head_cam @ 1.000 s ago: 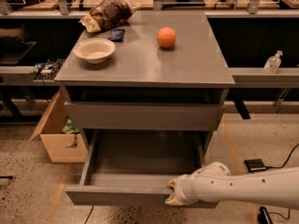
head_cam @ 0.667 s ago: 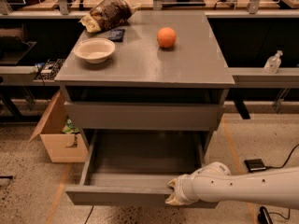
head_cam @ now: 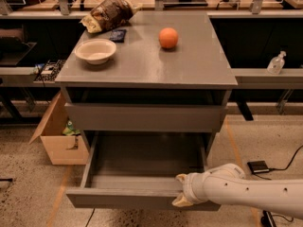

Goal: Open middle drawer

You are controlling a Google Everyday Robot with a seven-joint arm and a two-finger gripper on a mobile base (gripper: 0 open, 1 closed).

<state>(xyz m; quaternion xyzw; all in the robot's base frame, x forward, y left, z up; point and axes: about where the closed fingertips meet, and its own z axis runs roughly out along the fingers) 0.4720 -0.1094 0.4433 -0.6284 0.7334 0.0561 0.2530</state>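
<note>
The middle drawer of the grey cabinet is pulled far out, and its inside shows bare and dark. My gripper comes in from the lower right on a white arm. It sits at the right part of the drawer's front panel, with one finger behind the top edge and the other in front of it, opening to let go of the panel. The grey front above it is closed. Any drawer below is out of view.
On the cabinet top stand a white bowl, an orange, a brown bag and a small dark packet. A cardboard box sits on the floor at the left. A cable and a black box lie at the right.
</note>
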